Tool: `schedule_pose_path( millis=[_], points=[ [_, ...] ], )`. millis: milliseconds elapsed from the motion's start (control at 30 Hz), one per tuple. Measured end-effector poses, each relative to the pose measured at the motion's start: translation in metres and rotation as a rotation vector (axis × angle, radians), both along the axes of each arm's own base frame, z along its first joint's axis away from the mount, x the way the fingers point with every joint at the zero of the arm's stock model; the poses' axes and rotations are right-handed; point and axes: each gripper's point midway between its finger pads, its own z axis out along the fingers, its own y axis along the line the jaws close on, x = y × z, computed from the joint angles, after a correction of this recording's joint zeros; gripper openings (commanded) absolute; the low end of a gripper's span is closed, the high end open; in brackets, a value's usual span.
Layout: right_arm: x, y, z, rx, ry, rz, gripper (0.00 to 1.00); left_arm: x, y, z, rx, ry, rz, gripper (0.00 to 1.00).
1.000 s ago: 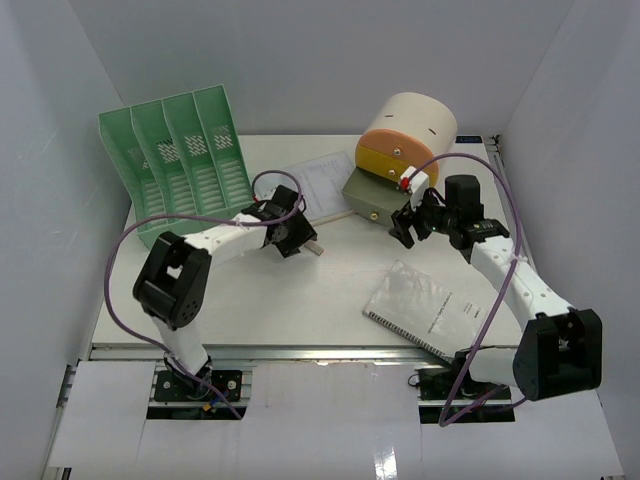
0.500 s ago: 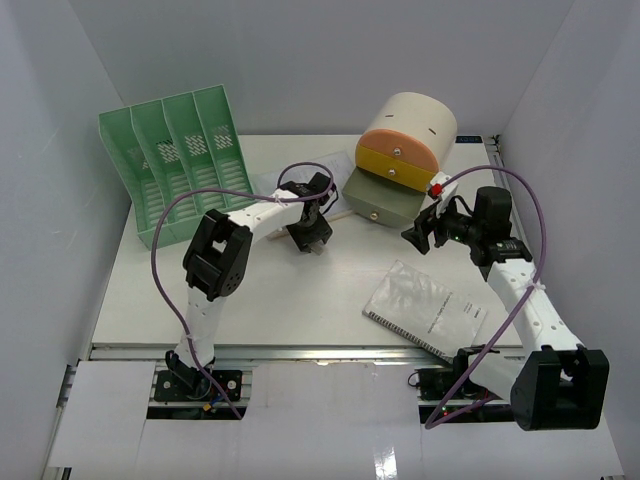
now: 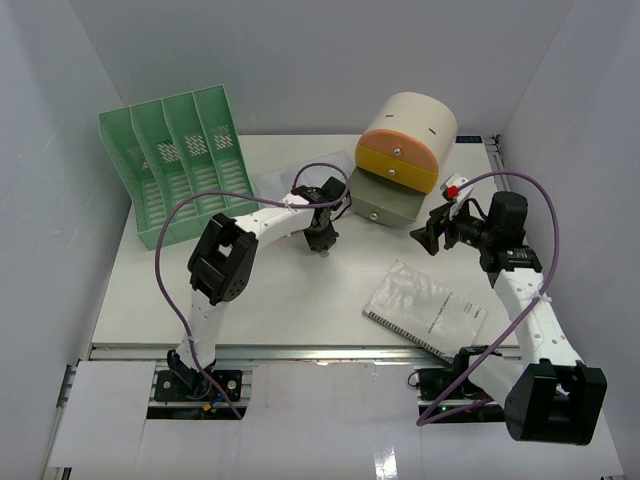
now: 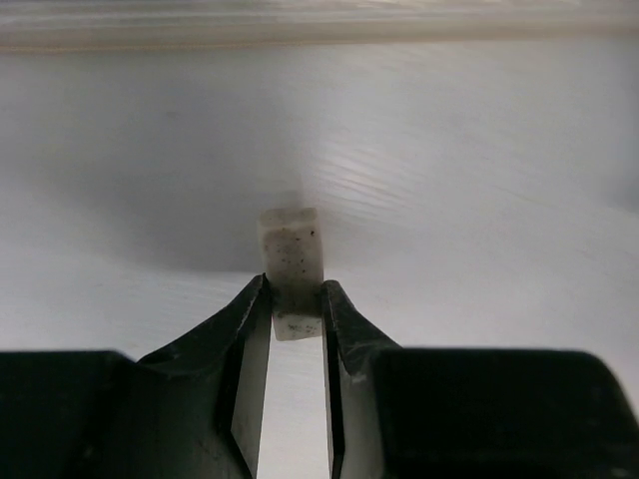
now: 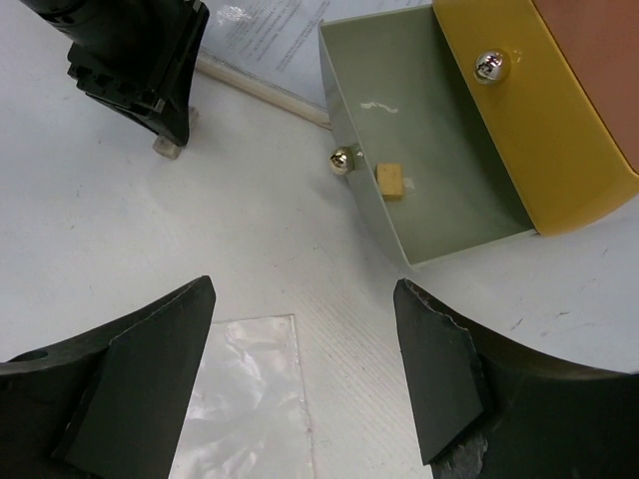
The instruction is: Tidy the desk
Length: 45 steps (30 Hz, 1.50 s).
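White walls close in on three sides of the white tabletop (image 3: 270, 290), which fills the booth floor and has a metal rail along its near edge. My left fingers (image 4: 296, 299) are clamped on a small speckled white block (image 4: 291, 249) near the tabletop's middle (I cannot tell whether it touches the surface). My right fingers (image 5: 302, 294) are spread wide around nothing, near an open grey-green drawer (image 5: 429, 170). A green file rack (image 3: 175, 170) stands far left.
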Motion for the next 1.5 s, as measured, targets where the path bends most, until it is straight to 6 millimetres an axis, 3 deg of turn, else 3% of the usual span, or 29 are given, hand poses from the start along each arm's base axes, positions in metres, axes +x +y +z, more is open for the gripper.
schedule_pose_path(
  millis=[133, 233, 367, 433, 500, 533, 600, 700, 767, 833, 967, 1133, 1300, 1433, 1500],
  points=[
    [-0.002, -0.004, 0.003, 0.010, -0.014, -0.009, 0.79, 0.006, -0.033, 0.034, -0.133, -0.134, -0.139, 0.00],
    [-0.003, -0.005, 0.001, 0.013, -0.013, -0.012, 0.79, 0.017, -0.055, 0.086, -0.263, -0.271, -0.187, 0.00],
    [-0.003, -0.006, -0.001, 0.015, -0.010, -0.014, 0.79, 0.055, -0.088, 0.159, -0.441, -0.461, -0.161, 0.01],
    [-0.003, -0.007, -0.001, 0.016, -0.012, -0.016, 0.79, 0.071, -0.102, 0.182, -0.506, -0.516, -0.143, 0.03],
    [-0.002, -0.008, 0.000, 0.017, -0.015, -0.017, 0.79, 0.088, -0.116, 0.198, -0.559, -0.547, -0.119, 0.16],
    [-0.003, -0.008, 0.000, 0.017, -0.017, -0.017, 0.79, 0.099, -0.124, 0.203, -0.588, -0.562, -0.106, 0.18],
    [-0.004, -0.009, 0.000, 0.017, -0.023, -0.017, 0.80, 0.117, -0.139, 0.205, -0.633, -0.573, -0.084, 0.28],
    [-0.008, -0.009, 0.001, 0.014, -0.039, -0.008, 0.80, 0.131, -0.148, 0.182, -0.643, -0.534, -0.056, 0.36],
    [-0.010, -0.009, 0.003, 0.012, -0.054, 0.002, 0.80, 0.133, -0.149, 0.158, -0.634, -0.486, -0.041, 0.43],
    [-0.011, -0.008, 0.005, 0.012, -0.063, 0.010, 0.80, 0.133, -0.148, 0.138, -0.619, -0.443, -0.031, 0.58],
    [-0.012, -0.007, 0.003, 0.003, -0.071, 0.032, 0.81, 0.131, -0.145, 0.123, -0.609, -0.393, -0.032, 0.69],
    [-0.034, 0.010, -0.017, -0.057, -0.088, 0.248, 0.74, 0.132, -0.148, 0.132, -0.634, -0.405, -0.093, 0.71],
    [-0.073, 0.037, -0.054, -0.199, -0.195, 0.601, 0.32, 0.122, -0.144, 0.146, -0.619, -0.468, -0.231, 0.67],
    [-0.084, 0.058, -0.075, -0.294, -0.213, 0.784, 0.18, 0.082, -0.109, 0.166, -0.546, -0.548, -0.399, 0.67],
    [-0.080, 0.071, -0.084, -0.347, -0.198, 0.833, 0.16, 0.057, -0.083, 0.184, -0.509, -0.624, -0.484, 0.74]
  ],
)
